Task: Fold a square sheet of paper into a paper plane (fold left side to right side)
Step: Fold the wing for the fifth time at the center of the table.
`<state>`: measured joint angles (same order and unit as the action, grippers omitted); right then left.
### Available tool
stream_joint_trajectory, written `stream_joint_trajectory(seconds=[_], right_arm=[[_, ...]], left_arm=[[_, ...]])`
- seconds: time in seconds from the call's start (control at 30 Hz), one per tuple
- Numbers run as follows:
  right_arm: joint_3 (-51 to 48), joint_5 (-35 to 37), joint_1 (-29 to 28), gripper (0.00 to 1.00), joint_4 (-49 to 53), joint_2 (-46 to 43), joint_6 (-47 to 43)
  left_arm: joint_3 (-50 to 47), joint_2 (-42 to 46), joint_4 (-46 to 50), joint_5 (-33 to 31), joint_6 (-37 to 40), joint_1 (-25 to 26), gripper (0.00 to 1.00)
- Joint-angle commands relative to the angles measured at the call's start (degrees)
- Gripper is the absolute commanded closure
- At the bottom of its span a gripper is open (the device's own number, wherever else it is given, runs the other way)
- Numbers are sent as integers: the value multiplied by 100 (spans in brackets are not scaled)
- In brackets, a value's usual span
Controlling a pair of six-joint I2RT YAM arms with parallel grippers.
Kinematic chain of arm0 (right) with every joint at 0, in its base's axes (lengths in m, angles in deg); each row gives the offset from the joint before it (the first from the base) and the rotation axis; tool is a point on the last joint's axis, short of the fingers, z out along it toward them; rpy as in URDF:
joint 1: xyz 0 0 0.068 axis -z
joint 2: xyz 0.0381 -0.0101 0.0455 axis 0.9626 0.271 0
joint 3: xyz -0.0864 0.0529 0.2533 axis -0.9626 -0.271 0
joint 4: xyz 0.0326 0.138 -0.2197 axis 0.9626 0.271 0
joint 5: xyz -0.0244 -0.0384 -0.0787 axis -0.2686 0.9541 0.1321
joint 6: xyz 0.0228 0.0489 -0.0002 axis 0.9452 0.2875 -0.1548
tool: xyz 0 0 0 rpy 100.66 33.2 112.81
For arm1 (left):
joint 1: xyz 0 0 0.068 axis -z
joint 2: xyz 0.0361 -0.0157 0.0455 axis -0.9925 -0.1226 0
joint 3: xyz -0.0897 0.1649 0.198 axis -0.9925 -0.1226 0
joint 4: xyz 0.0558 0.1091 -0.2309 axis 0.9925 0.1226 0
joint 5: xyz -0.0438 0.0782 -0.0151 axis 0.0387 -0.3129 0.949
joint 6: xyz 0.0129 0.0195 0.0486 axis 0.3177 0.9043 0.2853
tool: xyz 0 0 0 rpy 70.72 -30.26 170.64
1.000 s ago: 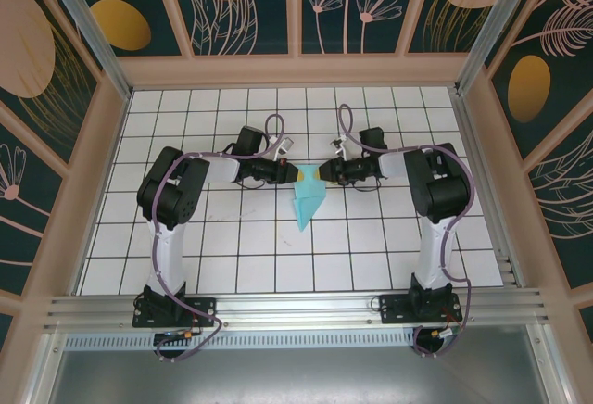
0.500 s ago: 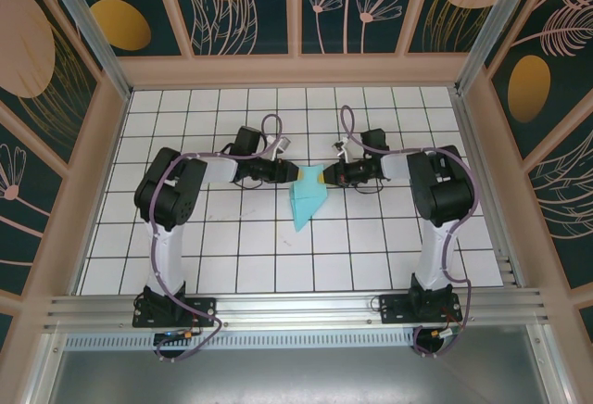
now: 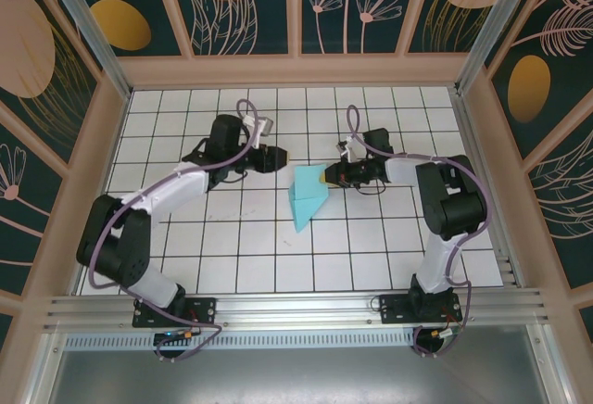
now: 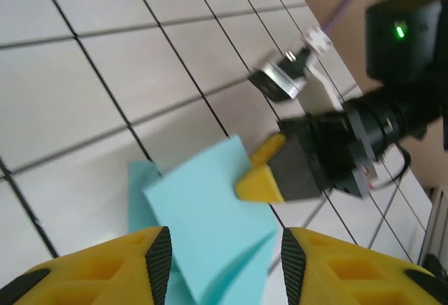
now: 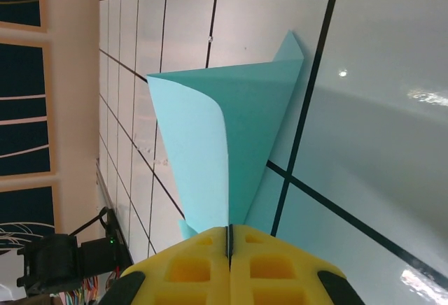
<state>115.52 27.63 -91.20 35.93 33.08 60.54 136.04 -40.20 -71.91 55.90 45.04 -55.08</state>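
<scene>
**A:** From the top camera, where is the sheet of paper (image 3: 306,198)?

**B:** It is on the white gridded desk (image 3: 232,246), between the two sets of fingers. It is folded into an angular shape whose point aims toward the arm bases. The right fingers (image 3: 323,178) are closed on its upper right corner.

**A:** And the left fingers (image 3: 275,157)?

**B:** They are off to the paper's left, clear of it, with nothing in them.

**A:** What does the left wrist camera show?

**B:** The left fingers (image 4: 105,266) stand apart, their yellow pads at either side with an empty gap between. The sheet of paper (image 4: 203,228) shows through that gap, ahead of them. Beyond it, the right fingers (image 4: 262,179) have their yellow tips pinched together on the far edge of the top layer. The desk (image 4: 70,109) runs away behind.

**A:** And the right wrist camera?

**B:** The right fingers (image 5: 189,270) are pressed shut, with just a thin seam between them. The sheet of paper (image 5: 238,130) comes straight out of that seam. One layer curls upward on the left. The layer under it lies flat on the desk (image 5: 378,109), and its corner points away from the fingers.
</scene>
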Motion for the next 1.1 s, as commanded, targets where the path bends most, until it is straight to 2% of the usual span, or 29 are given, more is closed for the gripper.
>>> stream_joint_trajectory(seconds=[0.0,0.1,0.23,0.53,0.87,1.07], right_arm=[[-15,203,-96,97,146,-247,319],[39,284,-135,97,224,-246,473],[124,403,-233,97,309,-244,601],[257,635,-362,97,457,-200,854],[405,740,-409,97,575,-117,951],[459,739,-452,97,596,-95,1093]], left_arm=[[-479,277,444,-481,-245,654,51],[-701,358,390,-770,-623,1182,50],[-684,138,418,-1038,-837,1613,49],[-176,-661,1050,-1870,-634,2036,46],[91,-1063,1281,-2648,-481,2339,36],[360,-1351,1629,-3400,-423,2588,35]])
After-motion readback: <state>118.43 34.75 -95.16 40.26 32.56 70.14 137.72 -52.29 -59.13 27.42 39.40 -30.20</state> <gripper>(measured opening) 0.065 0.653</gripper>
